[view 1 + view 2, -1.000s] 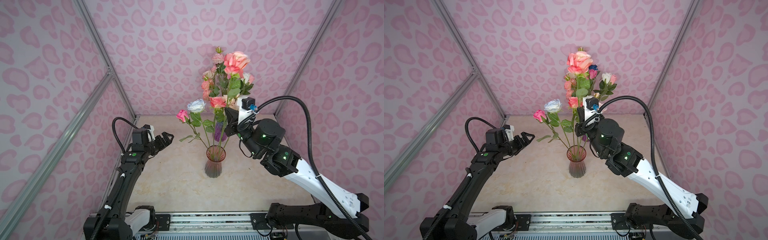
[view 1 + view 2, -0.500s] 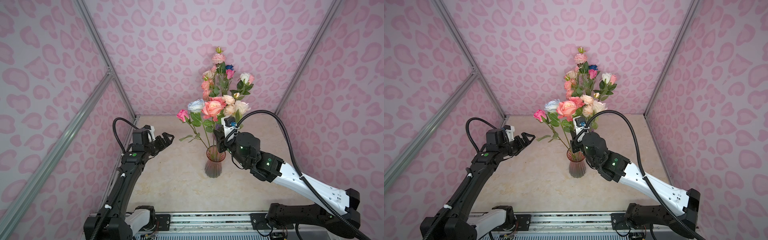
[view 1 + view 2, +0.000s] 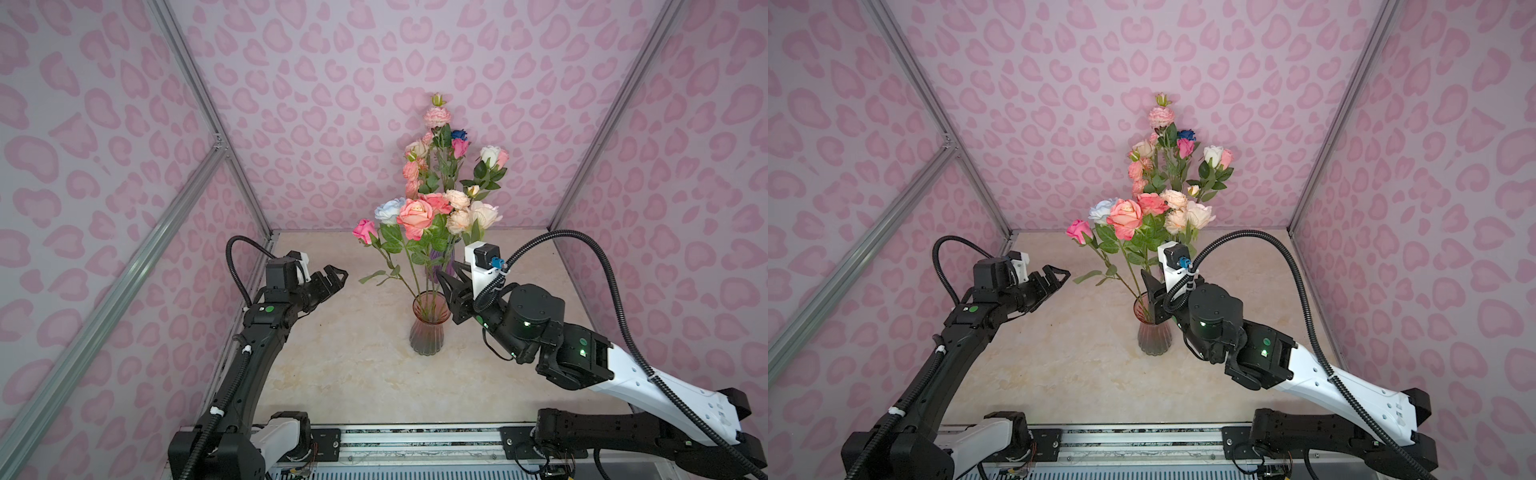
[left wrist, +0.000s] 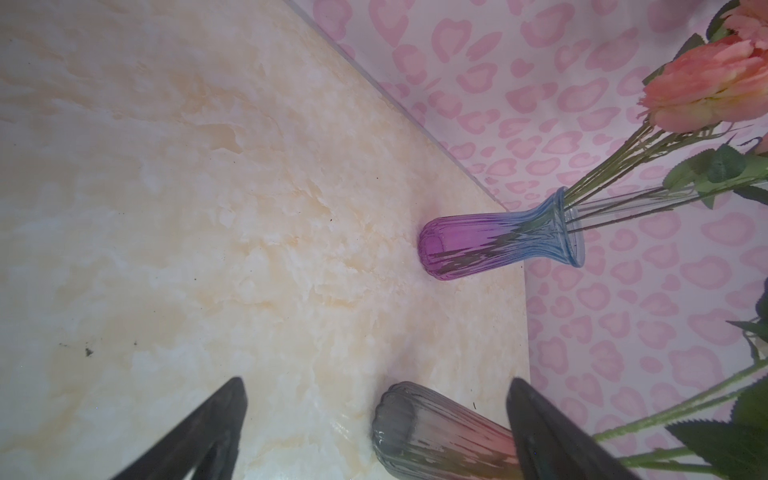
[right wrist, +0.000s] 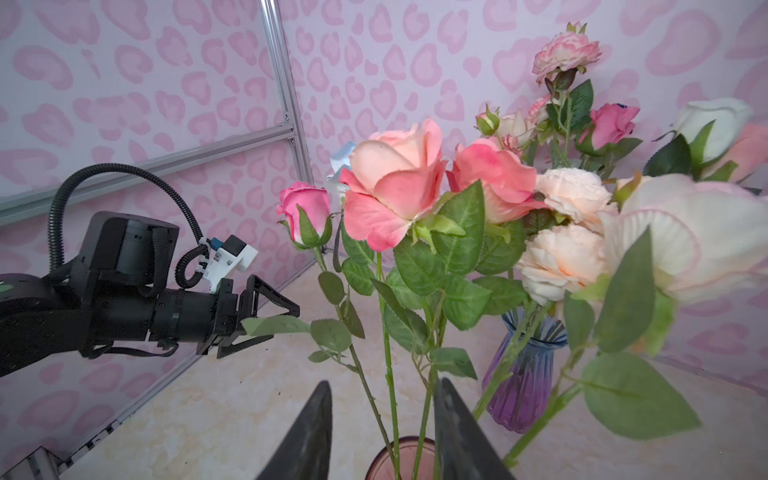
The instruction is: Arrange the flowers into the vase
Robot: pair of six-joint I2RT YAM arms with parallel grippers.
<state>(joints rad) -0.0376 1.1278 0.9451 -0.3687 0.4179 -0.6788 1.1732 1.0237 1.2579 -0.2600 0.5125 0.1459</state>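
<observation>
A pink-to-grey ribbed vase (image 3: 427,332) (image 3: 1154,337) stands mid-table and holds several flowers, among them a big peach-pink rose (image 3: 415,216) (image 5: 395,183), a magenta one (image 3: 365,231) and a pale blue-white one (image 3: 388,210). My right gripper (image 3: 449,275) (image 5: 384,386) is partly open, higher than the vase's mouth (image 5: 399,455) and on the near side of it. Green stems (image 5: 388,374) stand loose beyond its fingertips, pinched by neither. My left gripper (image 3: 337,276) (image 4: 376,382) hangs wide open and empty to the left of the vase (image 4: 436,436), apart from it.
A purple-and-blue vase (image 4: 490,245) (image 5: 528,386) stands behind the pink one, near the back wall, with a taller bunch of flowers (image 3: 440,141). Pink patterned walls close in the left, back and right. The arms' base rail (image 3: 415,440) runs along the front edge.
My right gripper came down from high up with the peach-pink rose, whose stem now stands in the pink vase. Its jaws have opened off the stem. The left arm has not moved.
</observation>
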